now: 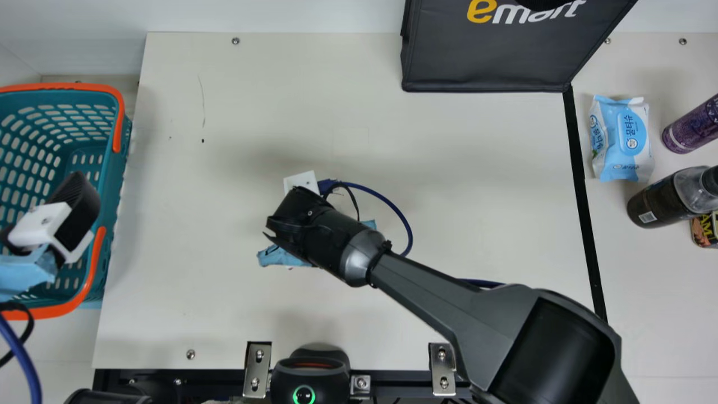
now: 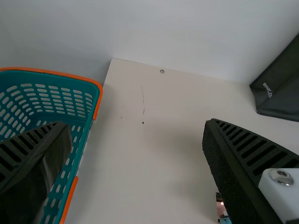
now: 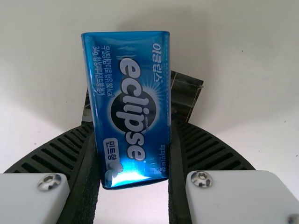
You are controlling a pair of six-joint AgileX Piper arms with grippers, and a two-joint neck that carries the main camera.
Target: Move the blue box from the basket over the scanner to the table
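Observation:
In the main view my right gripper [image 1: 302,182] is over the middle of the table, its fingertips hidden beneath the arm. The right wrist view has the blue box [image 3: 131,109] pinched between both ribbed fingers of my right gripper [image 3: 133,144], its printed face toward the camera. At the far left of the main view, my left gripper [image 1: 46,225] stands over the teal basket [image 1: 116,185]. Its fingers are wide apart in the left wrist view, where my left gripper [image 2: 136,128] has nothing between them and the basket [image 2: 84,140] lies beside one finger.
Behind the box is a dark flat piece [image 3: 187,95]. A black device with a green ring [image 1: 308,373] sits at the table's near edge. A black bag [image 1: 482,56] stands at the back; a wipes pack [image 1: 621,137] and bottles [image 1: 667,199] are at the right.

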